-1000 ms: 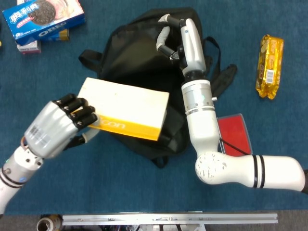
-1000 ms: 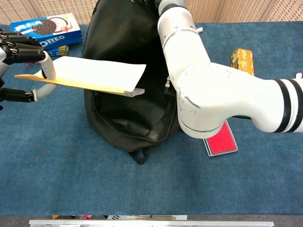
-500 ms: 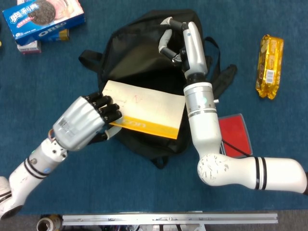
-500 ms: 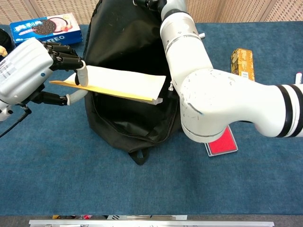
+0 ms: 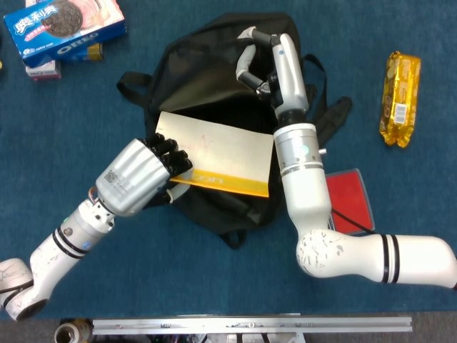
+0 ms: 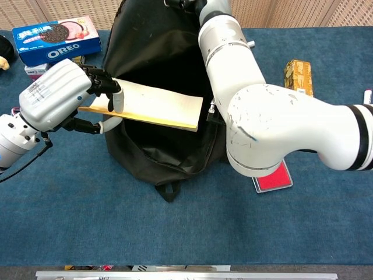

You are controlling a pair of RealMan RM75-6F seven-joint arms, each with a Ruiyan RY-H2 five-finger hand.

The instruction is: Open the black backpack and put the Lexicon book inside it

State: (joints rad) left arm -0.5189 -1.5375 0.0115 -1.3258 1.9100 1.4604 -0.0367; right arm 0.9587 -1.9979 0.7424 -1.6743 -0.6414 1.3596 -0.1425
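The black backpack [image 5: 207, 78] [image 6: 148, 52] lies on the blue table, its mouth gaping toward me. My left hand [image 5: 143, 175] [image 6: 61, 99] grips the left end of the white and yellow Lexicon book [image 5: 218, 153] [image 6: 154, 106], which hangs flat over the bag's opening. My right hand [image 5: 260, 61] pinches the upper flap of the backpack and holds it up; in the chest view that hand is cut off at the top edge, with only the right arm [image 6: 250, 99] showing.
A blue Oreo box [image 5: 64, 28] [image 6: 55, 38] lies at the back left. A gold snack pack [image 5: 400, 96] [image 6: 298, 76] sits at the right. A red card-like object [image 5: 350, 200] [image 6: 271, 175] lies beside my right arm.
My left hand has carried the book rightward from the bag's left side to above its open mouth. The right hand has stayed on the flap.
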